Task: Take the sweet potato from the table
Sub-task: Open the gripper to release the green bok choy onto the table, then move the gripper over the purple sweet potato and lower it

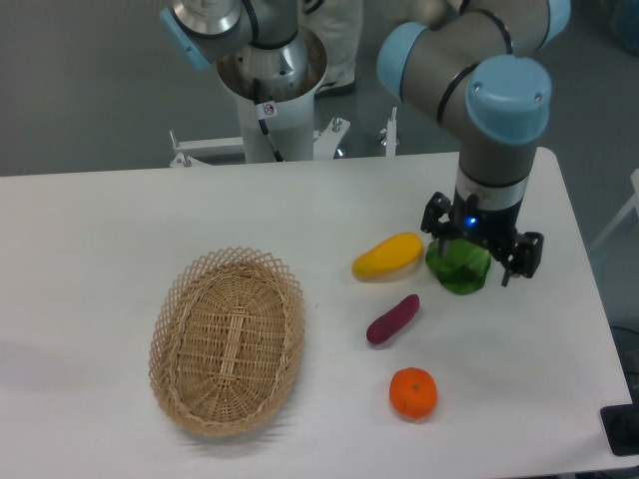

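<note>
The sweet potato (392,319) is a small dark reddish-purple tuber. It lies slanted on the white table (100,230), right of centre. My gripper (471,251) hangs behind and to the right of it, directly over a green vegetable (457,271). It is well apart from the sweet potato. The jaws are wide open, but I cannot tell whether they touch the green vegetable.
A yellow-orange oblong fruit (388,255) lies just behind the sweet potato, touching the green vegetable's left side. A round orange (413,392) sits in front of it. A woven oval basket (228,339) stands to the left. The table's right edge is close to the gripper.
</note>
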Controlling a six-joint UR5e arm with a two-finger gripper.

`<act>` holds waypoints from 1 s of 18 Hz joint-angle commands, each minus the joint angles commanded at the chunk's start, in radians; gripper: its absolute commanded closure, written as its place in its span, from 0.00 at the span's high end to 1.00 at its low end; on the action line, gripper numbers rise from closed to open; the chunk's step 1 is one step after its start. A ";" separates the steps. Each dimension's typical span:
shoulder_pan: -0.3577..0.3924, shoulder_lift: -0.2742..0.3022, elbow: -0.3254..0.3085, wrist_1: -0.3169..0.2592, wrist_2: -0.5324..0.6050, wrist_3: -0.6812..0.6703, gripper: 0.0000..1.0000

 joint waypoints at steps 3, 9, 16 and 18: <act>-0.022 -0.031 -0.064 0.081 0.000 -0.046 1.00; -0.043 -0.075 -0.153 0.186 0.003 -0.020 1.00; -0.074 -0.127 -0.210 0.248 0.101 0.032 1.00; -0.074 -0.129 -0.230 0.296 0.100 0.029 1.00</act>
